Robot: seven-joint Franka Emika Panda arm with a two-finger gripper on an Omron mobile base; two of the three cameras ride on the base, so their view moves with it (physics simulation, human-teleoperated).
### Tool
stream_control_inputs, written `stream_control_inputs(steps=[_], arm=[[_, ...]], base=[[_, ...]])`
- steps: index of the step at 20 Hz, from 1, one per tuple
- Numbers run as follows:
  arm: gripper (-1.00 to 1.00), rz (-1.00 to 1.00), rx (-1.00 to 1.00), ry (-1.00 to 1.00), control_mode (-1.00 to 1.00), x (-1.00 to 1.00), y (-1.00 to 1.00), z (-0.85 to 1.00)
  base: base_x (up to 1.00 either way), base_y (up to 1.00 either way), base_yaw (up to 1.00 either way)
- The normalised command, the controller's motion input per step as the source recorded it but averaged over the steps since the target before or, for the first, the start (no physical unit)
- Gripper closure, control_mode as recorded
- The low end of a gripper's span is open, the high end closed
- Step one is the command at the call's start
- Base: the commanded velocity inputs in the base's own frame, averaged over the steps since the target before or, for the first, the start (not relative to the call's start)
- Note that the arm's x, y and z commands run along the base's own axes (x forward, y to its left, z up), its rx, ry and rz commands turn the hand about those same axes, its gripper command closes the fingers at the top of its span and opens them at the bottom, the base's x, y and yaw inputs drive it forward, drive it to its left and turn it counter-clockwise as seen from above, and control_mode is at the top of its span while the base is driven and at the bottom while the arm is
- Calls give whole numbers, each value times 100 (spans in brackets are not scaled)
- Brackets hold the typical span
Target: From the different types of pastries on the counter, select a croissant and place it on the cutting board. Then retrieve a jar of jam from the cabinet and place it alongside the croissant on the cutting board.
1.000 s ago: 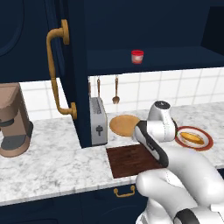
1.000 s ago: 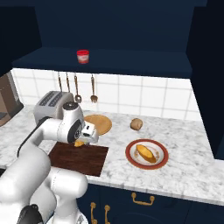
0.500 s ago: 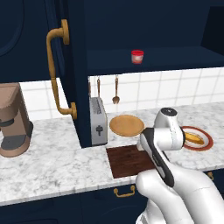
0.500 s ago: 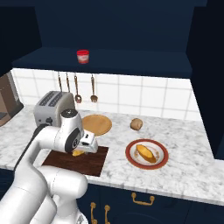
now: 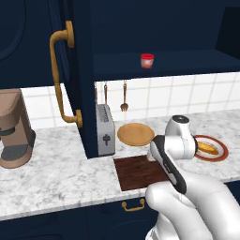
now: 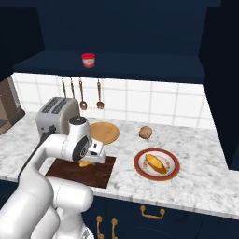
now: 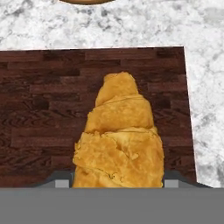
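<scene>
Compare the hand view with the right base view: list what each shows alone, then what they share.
Hand view alone: the grain of the cutting board up close, with the croissant between the fingertips over it.
Right base view alone: the jar of jam on the cabinet shelf, the toaster, the round bun and the loaf on its plate.
Both: croissant, board, marbled counter.

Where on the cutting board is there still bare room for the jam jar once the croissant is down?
The cutting board is bare from the croissant to its far end, toward the toaster. On the plate side, just a thin strip of board remains.
</scene>
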Motion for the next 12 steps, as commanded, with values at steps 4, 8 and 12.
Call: stream_control_inputs(steps=[4,8,12], arm=[[100,0,-3,-27,-100,-2,0,-86],[100,0,-5,-25,-100,-19,0,-100],[100,0,-2,-16,-100,-17,0,-59]], base=[[0,0,0],[0,0,0],[0,0,0]])
